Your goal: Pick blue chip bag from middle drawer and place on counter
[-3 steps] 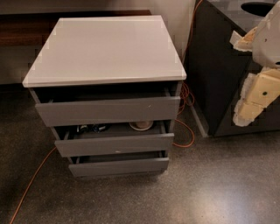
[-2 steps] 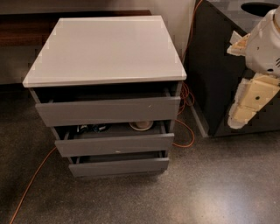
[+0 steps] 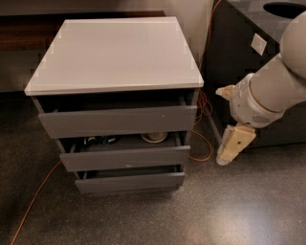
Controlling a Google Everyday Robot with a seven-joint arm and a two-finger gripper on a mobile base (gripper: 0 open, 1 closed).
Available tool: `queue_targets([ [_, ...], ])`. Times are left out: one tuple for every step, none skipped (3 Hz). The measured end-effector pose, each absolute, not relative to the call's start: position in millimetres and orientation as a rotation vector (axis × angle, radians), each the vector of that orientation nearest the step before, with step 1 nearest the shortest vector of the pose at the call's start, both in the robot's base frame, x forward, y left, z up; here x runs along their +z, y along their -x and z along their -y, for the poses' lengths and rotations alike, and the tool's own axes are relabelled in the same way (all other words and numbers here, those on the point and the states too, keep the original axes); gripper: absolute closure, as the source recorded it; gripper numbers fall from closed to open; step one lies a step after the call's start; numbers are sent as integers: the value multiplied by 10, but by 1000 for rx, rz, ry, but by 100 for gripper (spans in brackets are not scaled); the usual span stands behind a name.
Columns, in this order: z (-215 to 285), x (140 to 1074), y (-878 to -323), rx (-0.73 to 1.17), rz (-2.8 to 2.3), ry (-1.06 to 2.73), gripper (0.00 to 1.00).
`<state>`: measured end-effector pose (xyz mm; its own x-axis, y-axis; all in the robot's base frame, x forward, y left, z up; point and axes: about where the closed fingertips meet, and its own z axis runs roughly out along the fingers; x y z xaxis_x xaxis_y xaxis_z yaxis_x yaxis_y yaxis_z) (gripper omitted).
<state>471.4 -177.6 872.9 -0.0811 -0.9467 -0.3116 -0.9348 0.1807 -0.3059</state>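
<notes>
The grey cabinet has a flat light-grey counter [image 3: 117, 52] on top. The middle drawer [image 3: 125, 158] is pulled partly open. Inside it at the left lies a dark, crumpled blue chip bag [image 3: 98, 140], mostly hidden by the drawer front above. An off-white bowl [image 3: 154, 137] sits in the same drawer to the right. My gripper [image 3: 233, 143] hangs in the air to the right of the cabinet, level with the middle drawer and apart from it, holding nothing that I can see.
A black bin [image 3: 244, 57] with a round hole [image 3: 286, 9] in its top stands right of the cabinet, behind my arm. An orange cable [image 3: 36, 196] runs over the speckled floor at left and loops between cabinet and bin. The top and lowest drawers are slightly open.
My arm and gripper have moved down and a little left, closer to the cabinet's right side. The drawers and their contents have not moved.
</notes>
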Motion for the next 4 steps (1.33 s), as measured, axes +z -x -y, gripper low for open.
queue_targets([
  [1583, 8089, -4873, 34, -1978, 1784, 0],
  [1339, 7460, -5042, 98, -1933, 1810, 0],
  [1109, 6885, -5218, 153, -1888, 1837, 0],
  [726, 5974, -5564, 224, -1849, 1855, 0],
])
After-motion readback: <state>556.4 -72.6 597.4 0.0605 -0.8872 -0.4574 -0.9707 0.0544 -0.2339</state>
